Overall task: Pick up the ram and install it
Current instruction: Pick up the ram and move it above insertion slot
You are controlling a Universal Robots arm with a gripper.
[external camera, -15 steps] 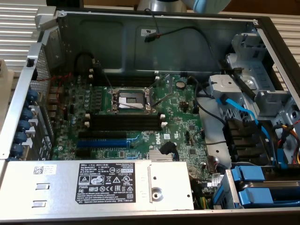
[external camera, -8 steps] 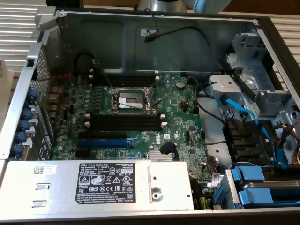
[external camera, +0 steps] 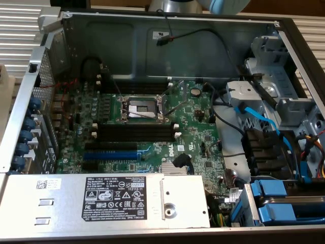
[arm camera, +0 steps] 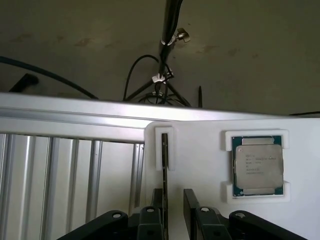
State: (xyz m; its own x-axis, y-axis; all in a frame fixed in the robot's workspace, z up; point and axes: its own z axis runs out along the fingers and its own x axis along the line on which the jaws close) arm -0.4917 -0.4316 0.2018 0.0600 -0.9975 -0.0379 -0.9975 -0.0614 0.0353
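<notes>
The ram [arm camera: 164, 160] stands on edge in a narrow slot of a white holder [arm camera: 200, 150], so it looks like a thin dark strip. My gripper [arm camera: 173, 207] is open right over it. The black fingers [arm camera: 191, 202] sit either side of the strip's near end, which lies close to one finger; neither finger presses on it. In the exterior view an open computer case holds a green motherboard [external camera: 195, 119] with long bare black slots [external camera: 137, 133] with white end clips, just below the processor socket [external camera: 141, 108].
A processor chip [arm camera: 257, 167] rests in another pocket of the white holder. A ribbed aluminium surface [arm camera: 50, 175] lies beside the holder, with cables and a stand [arm camera: 165, 75] on the floor beyond. Inside the case are a blue expansion slot [external camera: 109, 152], a power supply [external camera: 101, 201] and blue drive bays [external camera: 279, 203].
</notes>
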